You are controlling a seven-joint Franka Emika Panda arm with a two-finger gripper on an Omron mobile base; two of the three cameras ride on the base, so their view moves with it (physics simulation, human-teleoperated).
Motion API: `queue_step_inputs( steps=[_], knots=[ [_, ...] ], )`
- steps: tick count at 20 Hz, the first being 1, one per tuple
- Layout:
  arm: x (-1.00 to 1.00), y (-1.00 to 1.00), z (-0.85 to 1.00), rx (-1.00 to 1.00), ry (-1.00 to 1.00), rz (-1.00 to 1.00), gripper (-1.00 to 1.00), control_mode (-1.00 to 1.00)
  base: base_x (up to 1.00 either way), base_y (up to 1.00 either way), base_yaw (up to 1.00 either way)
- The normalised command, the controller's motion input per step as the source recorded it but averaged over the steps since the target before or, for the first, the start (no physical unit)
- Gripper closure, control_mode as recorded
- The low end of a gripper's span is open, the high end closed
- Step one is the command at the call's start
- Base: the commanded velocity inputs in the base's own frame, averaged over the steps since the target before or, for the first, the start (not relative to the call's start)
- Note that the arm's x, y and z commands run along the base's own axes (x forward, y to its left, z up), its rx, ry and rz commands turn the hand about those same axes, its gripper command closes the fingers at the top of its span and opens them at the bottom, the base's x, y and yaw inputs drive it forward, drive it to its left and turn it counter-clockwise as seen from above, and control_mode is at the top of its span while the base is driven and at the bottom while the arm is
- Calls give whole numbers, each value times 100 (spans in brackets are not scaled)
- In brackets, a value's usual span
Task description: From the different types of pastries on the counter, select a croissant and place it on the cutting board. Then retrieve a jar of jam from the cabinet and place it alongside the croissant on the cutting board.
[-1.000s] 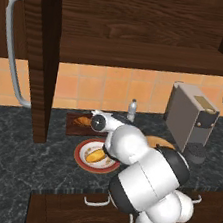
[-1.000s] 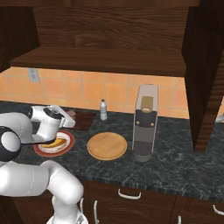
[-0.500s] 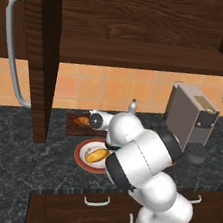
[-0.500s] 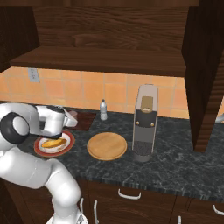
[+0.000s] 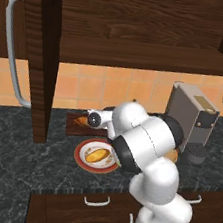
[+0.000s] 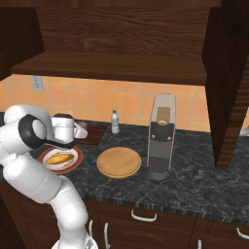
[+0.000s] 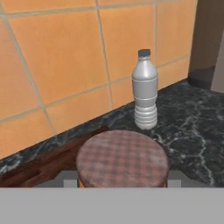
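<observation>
The robot's tool [image 7: 123,183] is clenched on a jar of jam [image 7: 122,157], whose checked lid sits close between the finger tips in the hand view, carried low over the far left of the table [image 6: 204,180]. In the right base view the jar [image 6: 80,130] shows at the end of the hand, above a dark wooden board [image 6: 95,133] that lies against the tiled wall. Just to the right of it stands a small grey bottle [image 7: 145,89], upright on the dark stone and apart from the jar. Nearer the front edge, below the hand, a red-rimmed plate [image 5: 84,158] holds a smooth, long golden pastry [image 5: 98,155] that is not the croissant; it is on the plate, not on the round cutting board [image 6: 119,162], which lies bare to the right, between the plate and a tall coffee machine [image 6: 161,136]. The croissant rests on the dark board behind the arm in the left base view. Above it all the open cabinet shelf [image 6: 107,68] spans the wall. Judged from how things lie, the jam step is in hand while the croissant already lies on the dark board. The next move calls for lowering the jar upright onto the dark board beside the croissant and letting go.
</observation>
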Motion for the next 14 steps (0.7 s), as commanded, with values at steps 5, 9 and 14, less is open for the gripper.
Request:
queue_step_inputs(
  steps=[5,9,14],
  knots=[
    [2,1,-36,0,0,0,-100,-100,0,0,0],
    [-8,-1,-28,0,-2,0,-100,-100,0,0,0],
    [-21,0,2,0,-3,0,-100,-100,0,0,0]
  ],
)
